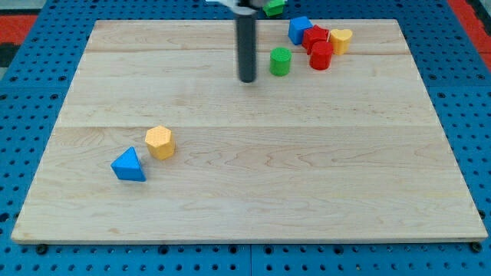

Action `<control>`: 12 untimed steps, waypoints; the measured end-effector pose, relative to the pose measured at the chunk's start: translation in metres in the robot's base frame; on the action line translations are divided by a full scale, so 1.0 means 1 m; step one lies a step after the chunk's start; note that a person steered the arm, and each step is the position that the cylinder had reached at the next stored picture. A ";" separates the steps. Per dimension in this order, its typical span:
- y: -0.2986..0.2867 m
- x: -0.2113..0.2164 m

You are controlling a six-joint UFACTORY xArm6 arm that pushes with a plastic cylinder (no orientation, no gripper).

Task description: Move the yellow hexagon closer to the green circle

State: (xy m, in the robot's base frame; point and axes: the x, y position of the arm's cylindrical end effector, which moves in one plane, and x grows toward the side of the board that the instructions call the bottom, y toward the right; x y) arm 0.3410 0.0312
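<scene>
The yellow hexagon (160,142) sits on the wooden board at the view's lower left. The green circle (280,61) stands near the view's top, right of centre. My tip (247,79) is at the end of the dark rod, just left of the green circle and apart from it. It is far up and to the right of the yellow hexagon.
A blue triangle (128,165) lies just below-left of the yellow hexagon. At the view's top right a blue block (299,30), two red blocks (315,36) (321,56) and a yellow block (341,40) cluster. A green block (275,8) sits off the board's top edge.
</scene>
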 end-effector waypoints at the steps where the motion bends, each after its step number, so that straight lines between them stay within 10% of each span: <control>1: 0.039 -0.042; 3: 0.041 0.084; 6: -0.129 0.260; 9: -0.216 0.234; 12: -0.171 0.157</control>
State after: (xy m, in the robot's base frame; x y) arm 0.4981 -0.1398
